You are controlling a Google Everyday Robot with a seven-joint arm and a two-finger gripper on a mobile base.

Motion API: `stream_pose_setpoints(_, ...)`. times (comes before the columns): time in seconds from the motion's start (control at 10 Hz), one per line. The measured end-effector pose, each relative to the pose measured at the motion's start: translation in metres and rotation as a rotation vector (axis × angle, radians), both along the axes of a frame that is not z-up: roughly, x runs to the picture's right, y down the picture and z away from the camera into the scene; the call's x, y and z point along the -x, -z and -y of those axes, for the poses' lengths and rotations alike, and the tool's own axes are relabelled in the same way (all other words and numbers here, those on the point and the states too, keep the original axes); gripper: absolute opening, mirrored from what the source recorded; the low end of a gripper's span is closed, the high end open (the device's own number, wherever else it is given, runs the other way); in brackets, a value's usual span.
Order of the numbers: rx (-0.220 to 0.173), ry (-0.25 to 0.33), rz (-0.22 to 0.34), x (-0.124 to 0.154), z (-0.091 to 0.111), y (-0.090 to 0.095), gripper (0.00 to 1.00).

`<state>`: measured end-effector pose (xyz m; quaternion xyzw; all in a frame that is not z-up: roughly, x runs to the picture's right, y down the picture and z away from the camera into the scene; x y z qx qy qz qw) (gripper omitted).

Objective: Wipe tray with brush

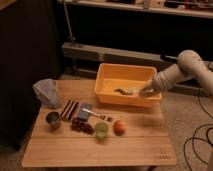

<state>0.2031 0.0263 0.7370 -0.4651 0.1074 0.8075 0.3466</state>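
The tray [125, 67] is a large orange-yellow bin at the back right of the wooden table. My gripper [144, 92] reaches over it from the right, near the right wall and high above the floor of the bin. The brush [131, 90], small and pale, sticks out to the left of the gripper's tip and is held above the bin floor. The gripper looks shut on it. A small dark curved scrap [120, 91] lies on the bin floor just left of the brush.
On the wooden table [145, 147], in front and to the left of the tray, are a grey crumpled bag [46, 92], a metal cup [53, 119], dark bars [70, 109], a grey block with a thin handle [85, 111], red berries [82, 126], a green cup [102, 130] and an orange fruit [119, 126]. Cables lie on the floor at right.
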Motion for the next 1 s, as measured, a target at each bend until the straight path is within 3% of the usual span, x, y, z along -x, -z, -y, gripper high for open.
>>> stream_pose_setpoints(0.4, 0.014, 0.0, -0.12, -0.038, 0.011, -0.02, 0.0)
stream_pose_setpoints(0.8, -0.004, 0.023, -0.241, -0.062, 0.055, -0.047, 0.0)
stream_pose_setpoints(1.0, -0.011, 0.039, -0.263, -0.051, 0.073, -0.056, 0.0)
